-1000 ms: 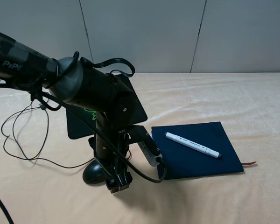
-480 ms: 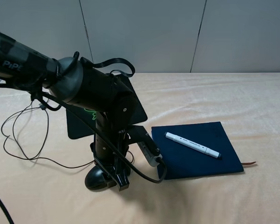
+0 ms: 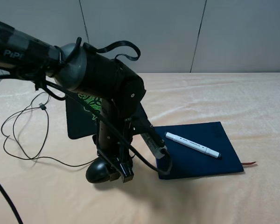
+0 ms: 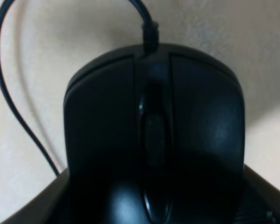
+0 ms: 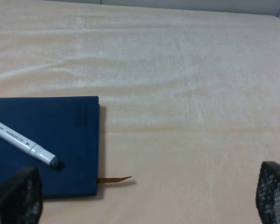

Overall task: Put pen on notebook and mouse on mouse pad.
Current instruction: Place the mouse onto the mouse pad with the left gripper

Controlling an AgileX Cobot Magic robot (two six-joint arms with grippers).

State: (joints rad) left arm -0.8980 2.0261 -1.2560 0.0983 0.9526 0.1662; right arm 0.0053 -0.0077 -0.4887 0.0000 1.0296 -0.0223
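We have the left gripper [image 3: 120, 177] clamped on the mouse [image 3: 97, 171], off the pad [image 3: 78, 125], just in front of it and near the notebook [image 3: 196, 164] corner. Pen [image 3: 192, 145] lies diagonally on the notebook. Mouse cable [image 4: 150, 29] loops over the table [image 3: 252, 102] left of the pad. Our left arm blocks part of the pad in the high view. Right gripper [image 5: 144, 200]: jaws wide apart, holding nothing, over bare table beside the notebook's ribbon [image 5: 114, 179].

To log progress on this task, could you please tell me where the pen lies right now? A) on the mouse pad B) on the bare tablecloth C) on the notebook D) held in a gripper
C: the pen lies diagonally across the dark blue cover of the notebook.
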